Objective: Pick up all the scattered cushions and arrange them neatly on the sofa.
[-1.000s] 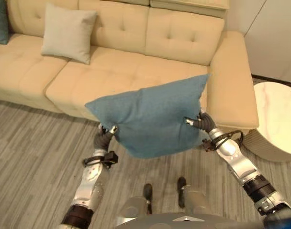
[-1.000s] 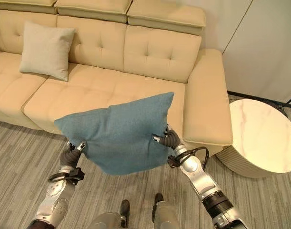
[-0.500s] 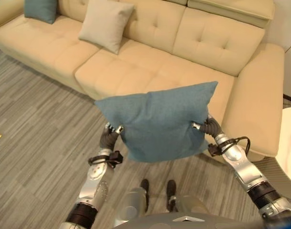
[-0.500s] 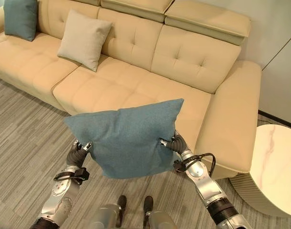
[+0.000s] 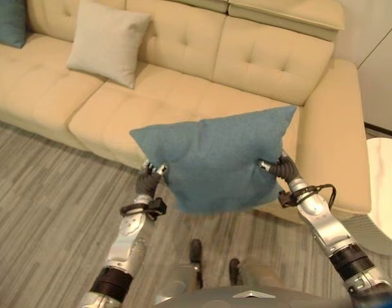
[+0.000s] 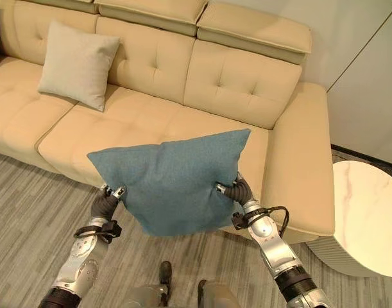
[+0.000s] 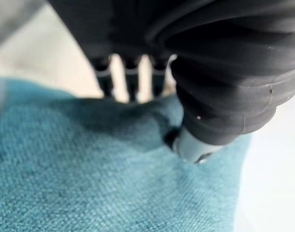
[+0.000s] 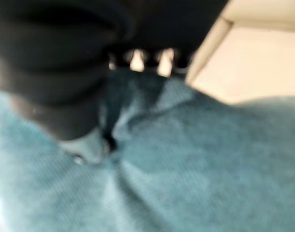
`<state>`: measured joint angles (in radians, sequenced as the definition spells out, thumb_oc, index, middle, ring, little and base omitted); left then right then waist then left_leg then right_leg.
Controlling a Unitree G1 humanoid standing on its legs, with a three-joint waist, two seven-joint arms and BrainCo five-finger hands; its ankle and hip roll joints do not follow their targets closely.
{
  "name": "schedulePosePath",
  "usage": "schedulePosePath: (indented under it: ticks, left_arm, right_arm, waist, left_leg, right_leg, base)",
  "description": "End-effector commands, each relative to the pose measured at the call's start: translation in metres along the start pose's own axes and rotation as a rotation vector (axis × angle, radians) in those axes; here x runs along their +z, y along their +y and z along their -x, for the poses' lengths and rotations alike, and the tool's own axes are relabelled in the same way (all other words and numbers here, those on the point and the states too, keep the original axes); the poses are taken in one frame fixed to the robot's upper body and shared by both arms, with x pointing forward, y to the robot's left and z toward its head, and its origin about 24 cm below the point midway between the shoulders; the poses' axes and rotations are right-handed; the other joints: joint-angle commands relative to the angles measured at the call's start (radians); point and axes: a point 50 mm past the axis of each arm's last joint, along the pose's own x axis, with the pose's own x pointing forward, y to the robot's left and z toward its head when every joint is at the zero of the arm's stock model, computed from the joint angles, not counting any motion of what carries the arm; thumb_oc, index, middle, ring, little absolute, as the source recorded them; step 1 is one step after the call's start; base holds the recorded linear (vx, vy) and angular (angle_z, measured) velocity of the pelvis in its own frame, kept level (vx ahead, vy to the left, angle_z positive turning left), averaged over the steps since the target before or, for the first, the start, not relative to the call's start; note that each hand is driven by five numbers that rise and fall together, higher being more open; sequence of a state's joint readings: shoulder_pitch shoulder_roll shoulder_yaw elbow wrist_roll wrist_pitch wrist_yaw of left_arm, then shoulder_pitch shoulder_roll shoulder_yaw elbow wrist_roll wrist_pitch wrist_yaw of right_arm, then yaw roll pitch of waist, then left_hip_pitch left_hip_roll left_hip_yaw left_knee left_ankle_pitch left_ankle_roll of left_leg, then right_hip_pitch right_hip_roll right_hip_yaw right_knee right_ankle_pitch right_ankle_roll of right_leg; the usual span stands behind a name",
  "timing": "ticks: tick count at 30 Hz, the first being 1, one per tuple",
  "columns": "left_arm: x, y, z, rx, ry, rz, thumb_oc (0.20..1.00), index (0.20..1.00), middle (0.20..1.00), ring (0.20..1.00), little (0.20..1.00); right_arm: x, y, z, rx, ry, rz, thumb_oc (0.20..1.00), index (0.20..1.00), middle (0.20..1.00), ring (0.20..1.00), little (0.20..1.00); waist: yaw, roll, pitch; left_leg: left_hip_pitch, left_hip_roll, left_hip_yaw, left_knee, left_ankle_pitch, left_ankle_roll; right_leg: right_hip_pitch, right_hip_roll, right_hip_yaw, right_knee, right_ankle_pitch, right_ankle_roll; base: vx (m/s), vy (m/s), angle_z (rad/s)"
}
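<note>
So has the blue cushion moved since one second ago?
Yes: the blue cushion now reaches further over the sofa seat, nearer its backrest.

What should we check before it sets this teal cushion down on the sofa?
1. Left hand pinching the teal cushion: ok, thumb dug into the fabric in its wrist view.
2. Right hand pinching the opposite edge: ok.
3. Cushion off the floor: ok, held up in front of the sofa.
4. Free seat straight ahead: ok, the right-end seat looks bare.
5. Beige cushion out of the way: ok, it leans against the backrest further left.
6. Round table away from the right arm: ok, off to the right.
</note>
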<state>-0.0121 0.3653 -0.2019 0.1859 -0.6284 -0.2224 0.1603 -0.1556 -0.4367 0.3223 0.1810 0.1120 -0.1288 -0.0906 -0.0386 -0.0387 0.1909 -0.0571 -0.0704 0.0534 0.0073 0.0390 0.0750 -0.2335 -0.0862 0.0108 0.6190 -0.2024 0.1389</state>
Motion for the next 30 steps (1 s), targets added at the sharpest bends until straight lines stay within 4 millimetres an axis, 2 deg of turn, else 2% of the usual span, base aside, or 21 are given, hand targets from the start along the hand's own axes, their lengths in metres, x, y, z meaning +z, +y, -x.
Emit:
schedulePosePath:
  ticks: [1,2,3,4,5,6,7,8,10,11,12,14,16,17,19,20,23,24,27,30]
  left_arm:
    - [0.04,-0.027,-0.004,-0.154,-0.227,-0.025,0.2,0.2,0.2,0.2,0.2]
    - [0.039,-0.027,-0.004,-0.153,-0.223,-0.024,0.2,0.2,0.2,0.2,0.2]
    - [0.038,-0.026,-0.005,-0.144,-0.217,-0.02,0.2,0.2,0.2,0.2,0.2]
    - [0.038,-0.026,-0.005,-0.144,-0.217,-0.019,0.2,0.2,0.2,0.2,0.2]
    - [0.037,-0.026,-0.005,-0.141,-0.213,-0.014,0.2,0.2,0.2,0.2,0.2]
    - [0.034,-0.027,-0.003,-0.153,-0.204,-0.011,0.2,0.2,0.2,0.2,0.2]
    - [0.029,-0.027,-0.001,-0.165,-0.183,-0.013,0.2,0.2,0.2,0.2,0.2]
    - [0.028,-0.028,0.0,-0.171,-0.181,-0.008,0.2,0.2,0.2,0.2,0.2]
    - [0.025,-0.032,0.001,-0.19,-0.161,0.01,0.2,0.2,0.2,0.2,0.2]
    - [0.024,-0.032,0.001,-0.191,-0.16,0.01,0.2,0.2,0.2,0.2,0.2]
    - [0.022,-0.032,0.001,-0.197,-0.15,0.014,0.2,0.2,0.2,0.2,0.2]
    - [0.023,-0.035,0.0,-0.215,-0.148,0.015,0.2,0.2,0.2,0.2,0.2]
    - [0.022,-0.039,-0.001,-0.221,-0.141,0.017,0.2,0.2,0.2,0.2,0.2]
    - [0.022,-0.039,-0.001,-0.221,-0.14,0.017,0.2,0.2,0.2,0.2,0.2]
    - [0.021,-0.039,0.0,-0.217,-0.134,0.019,0.2,0.2,0.2,0.2,0.2]
    - [0.021,-0.039,0.0,-0.217,-0.134,0.019,0.2,0.2,0.2,0.2,0.2]
    - [0.021,-0.037,0.001,-0.193,-0.14,0.023,0.2,0.2,0.2,0.2,0.2]
    - [0.021,-0.035,0.001,-0.187,-0.138,0.027,0.2,0.2,0.2,0.2,0.2]
    - [0.023,-0.035,0.001,-0.194,-0.149,0.025,0.2,0.2,0.2,0.2,0.2]
    - [0.028,-0.036,0.0,-0.209,-0.164,0.005,0.2,0.2,0.2,0.2,0.2]
  right_arm:
    - [0.053,0.016,-0.021,0.047,-0.264,-0.087,0.2,0.2,0.2,0.2,0.2]
    - [0.054,0.016,-0.022,0.051,-0.267,-0.095,0.2,0.2,0.2,0.2,0.2]
    - [0.054,0.017,-0.022,0.058,-0.269,-0.111,0.2,0.2,0.2,0.2,0.2]
    - [0.054,0.017,-0.022,0.058,-0.269,-0.111,0.2,0.2,0.2,0.2,0.2]
    - [0.054,0.018,-0.022,0.067,-0.269,-0.111,0.2,0.2,0.2,0.2,0.2]
    - [0.049,0.017,-0.019,0.06,-0.25,-0.108,0.2,0.2,0.2,0.2,0.2]
    - [0.047,0.015,-0.017,0.054,-0.244,-0.101,0.2,0.2,0.2,0.2,0.2]
    - [0.044,0.012,-0.015,0.044,-0.234,-0.098,0.2,0.2,0.2,0.2,0.2]
    - [0.041,0.007,-0.011,0.022,-0.226,-0.097,0.2,0.2,0.2,0.2,0.2]
    - [0.041,0.007,-0.011,0.022,-0.225,-0.097,0.2,0.2,0.2,0.2,0.2]
    - [0.037,0.003,-0.008,0.004,-0.214,-0.105,0.2,0.2,0.2,0.2,0.2]
    - [0.035,0.0,-0.006,-0.009,-0.209,-0.112,0.2,0.2,0.2,0.2,0.2]
    - [0.037,-0.001,-0.005,-0.011,-0.214,-0.115,0.2,0.2,0.2,0.2,0.2]
    - [0.037,-0.001,-0.005,-0.012,-0.214,-0.115,0.2,0.2,0.2,0.2,0.2]
    - [0.033,-0.005,-0.004,-0.034,-0.196,-0.118,0.2,0.2,0.2,0.2,0.2]
    - [0.033,-0.005,-0.004,-0.034,-0.196,-0.119,0.2,0.2,0.2,0.2,0.2]
    - [0.028,-0.005,-0.003,-0.045,-0.176,-0.113,0.2,0.2,0.2,0.2,0.2]
    - [0.028,-0.005,-0.003,-0.048,-0.175,-0.109,0.2,0.2,0.2,0.2,0.2]
    - [0.027,-0.011,-0.002,-0.069,-0.172,-0.096,0.2,0.2,0.2,0.2,0.2]
    - [0.031,-0.012,-0.004,-0.081,-0.184,-0.1,0.2,0.2,0.2,0.2,0.2]
  waist:
    - [0.028,-0.04,-0.056]
    - [0.023,-0.042,-0.056]
    - [0.016,-0.052,-0.058]
    - [0.015,-0.051,-0.056]
    - [0.011,-0.055,-0.057]
    - [0.0,-0.056,-0.058]
    - [-0.004,-0.063,-0.063]
    - [-0.007,-0.063,-0.067]
    - [-0.01,-0.062,-0.079]
    - [-0.011,-0.061,-0.079]
    - [-0.019,-0.061,-0.081]
    - [-0.022,-0.071,-0.073]
    - [-0.005,-0.084,-0.055]
    - [-0.005,-0.084,-0.054]
    - [0.006,-0.093,-0.056]
    - [0.007,-0.094,-0.054]
    - [0.026,-0.074,-0.058]
    - [0.028,-0.071,-0.056]
    - [0.023,-0.062,-0.066]
    - [0.027,-0.055,-0.076]
  left_leg:
    - [-0.013,0.037,-0.025,0.074,-0.09,-0.04]
    - [0.002,0.033,-0.025,0.06,-0.095,-0.042]
    - [0.033,0.018,-0.026,0.047,-0.11,-0.045]
    - [0.036,0.019,-0.029,0.046,-0.111,-0.046]
    - [0.055,0.014,-0.026,0.043,-0.123,-0.05]
    - [0.061,0.012,-0.038,0.066,-0.134,-0.058]
    - [0.064,0.012,-0.043,0.078,-0.146,-0.061]
    - [0.066,0.014,-0.047,0.089,-0.151,-0.071]
    - [0.062,0.028,-0.042,0.139,-0.148,-0.098]
    - [0.06,0.028,-0.044,0.142,-0.15,-0.098]
    - [0.05,0.044,-0.041,0.186,-0.129,-0.121]
    - [-0.011,0.068,-0.043,0.354,-0.07,-0.162]
    - [-0.072,0.054,-0.081,0.454,-0.055,-0.15]
    - [-0.072,0.054,-0.08,0.455,-0.056,-0.15]
    - [-0.11,0.07,-0.1,0.29,-0.11,-0.126]
    - [-0.104,0.07,-0.098,0.285,-0.109,-0.125]
    - [-0.142,0.071,-0.191,0.138,-0.019,-0.145]
    - [-0.147,0.07,-0.207,0.124,-0.002,-0.151]
    - [-0.123,0.064,-0.207,0.121,-0.019,-0.149]
    - [-0.093,0.046,-0.19,0.124,-0.046,-0.124]
  right_leg:
    - [0.07,0.023,-0.031,-0.312,0.193,-0.008]
    - [0.056,0.036,-0.054,-0.369,0.192,-0.013]
    - [0.029,0.049,-0.105,-0.471,0.218,-0.012]
    - [0.035,0.05,-0.107,-0.475,0.219,-0.012]
    - [0.022,0.057,-0.138,-0.528,0.237,-0.01]
    - [0.043,0.053,-0.112,-0.512,0.229,-0.013]
    - [0.063,0.071,-0.069,-0.513,0.218,-0.027]
    - [0.075,0.077,-0.058,-0.514,0.213,-0.036]
    - [0.102,0.069,-0.087,-0.525,0.201,-0.05]
    - [0.103,0.069,-0.089,-0.526,0.201,-0.051]
    - [0.123,0.074,-0.094,-0.533,0.194,-0.062]
    - [0.159,0.072,-0.11,-0.546,0.188,-0.083]
    - [0.194,0.073,-0.095,-0.558,0.178,-0.1]
    - [0.195,0.073,-0.095,-0.558,0.178,-0.1]
    - [0.214,0.066,-0.057,-0.57,0.162,-0.085]
    - [0.216,0.065,-0.055,-0.57,0.161,-0.085]
    - [0.238,0.08,-0.008,-0.566,0.14,-0.08]
    - [0.243,0.081,0.0,-0.558,0.134,-0.08]
    - [0.248,0.066,0.02,-0.532,0.117,-0.068]
    - [0.245,0.035,0.037,-0.501,0.118,-0.047]
  base:
    - [0.22,0.097,-0.43]
    - [0.27,0.047,-0.54]
    - [0.21,0.024,-0.41]
    - [0.26,0.008,-0.32]
    - [0.26,-0.029,-0.08]
    - [0.34,-0.056,0.09]
    - [0.31,-0.066,0.32]
    - [0.25,-0.066,0.43]
    - [0.21,-0.06,0.58]
    - [0.17,-0.061,0.53]
    - [0.14,-0.089,0.43]
    - [0.16,-0.118,0.25]
    - [0.15,-0.078,0.17]
    - [0.2,-0.032,-0.35]
    - [0.23,0.041,-0.39]
    - [0.2,0.078,-0.24]
    - [0.17,0.108,-0.43]
    - [0.16,0.144,-0.61]
    - [0.14,0.191,-0.73]
    - [0.14,0.244,-0.29]
